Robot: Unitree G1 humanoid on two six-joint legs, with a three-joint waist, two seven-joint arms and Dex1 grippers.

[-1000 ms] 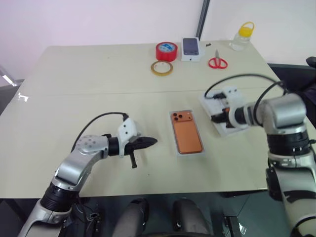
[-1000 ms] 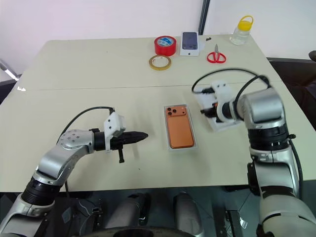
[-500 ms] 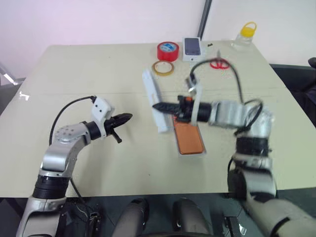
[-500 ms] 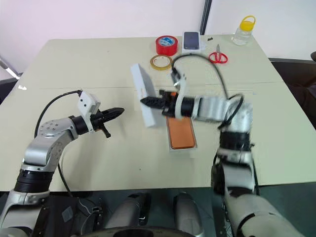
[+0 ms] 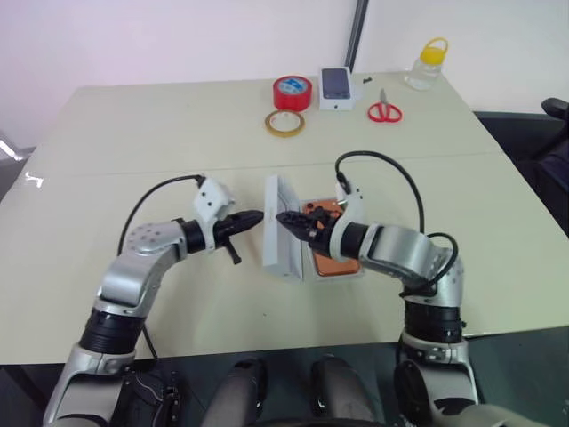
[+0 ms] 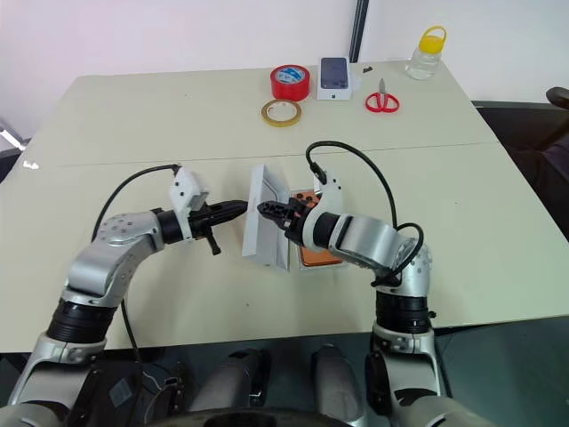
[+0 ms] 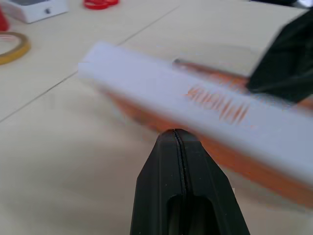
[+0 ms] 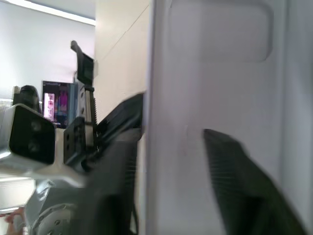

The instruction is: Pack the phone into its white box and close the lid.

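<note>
From the left eye view, the lid [image 5: 283, 227] stands on its long edge on the tabletop [image 5: 133, 133], tilted, just left of the phone [image 5: 331, 258], which lies flat in the white box [image 5: 359, 274]. The left hand [image 5: 252, 217] is pinched fully closed, empty, its tip at the lid's left face. The right hand [image 5: 286, 219] reaches in from the other side, fingers parted across the lid's upper edge.

At the far edge sit a red tape roll [image 5: 292, 92], a tan tape ring [image 5: 285, 123], a small white box [image 5: 336, 87], red scissors [image 5: 383, 110] and a bottle [image 5: 423, 64].

The left wrist view has the closed fingertips [image 7: 176, 147] just short of the lid's white side wall [image 7: 195, 112], orange beneath it.

In the right wrist view, the lid's wall [image 8: 195, 122] stands between the two parted fingers [image 8: 239, 186].
</note>
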